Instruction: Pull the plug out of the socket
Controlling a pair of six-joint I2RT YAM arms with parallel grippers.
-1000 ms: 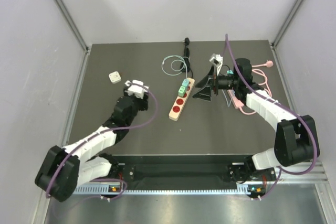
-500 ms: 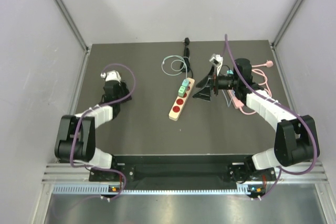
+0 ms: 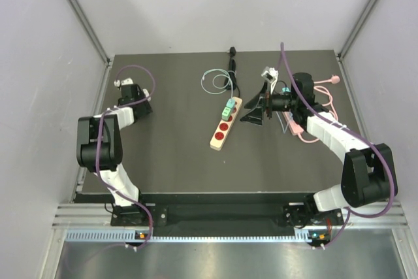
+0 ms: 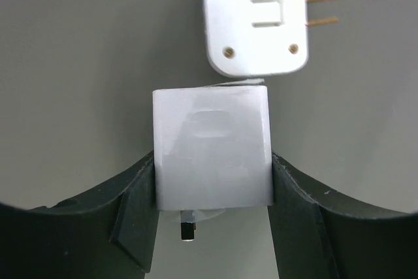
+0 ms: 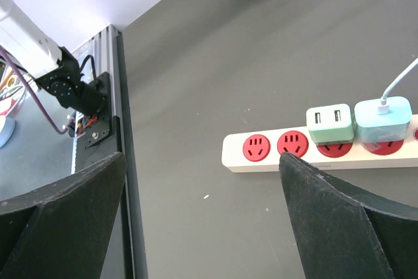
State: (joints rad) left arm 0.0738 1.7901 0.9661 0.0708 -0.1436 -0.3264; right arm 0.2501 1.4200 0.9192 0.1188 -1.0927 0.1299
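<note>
My left arm (image 3: 98, 136) folds out leftward, left gripper (image 4: 212, 161) jaws pinching a white charger cube (image 4: 211, 129). My right arm (image 3: 334, 134) reaches inward, right gripper (image 5: 202, 158) jaws spread wide.

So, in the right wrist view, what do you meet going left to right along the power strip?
On the power strip: empty red socket → second empty red socket → green two-port USB adapter → teal charger.
</note>
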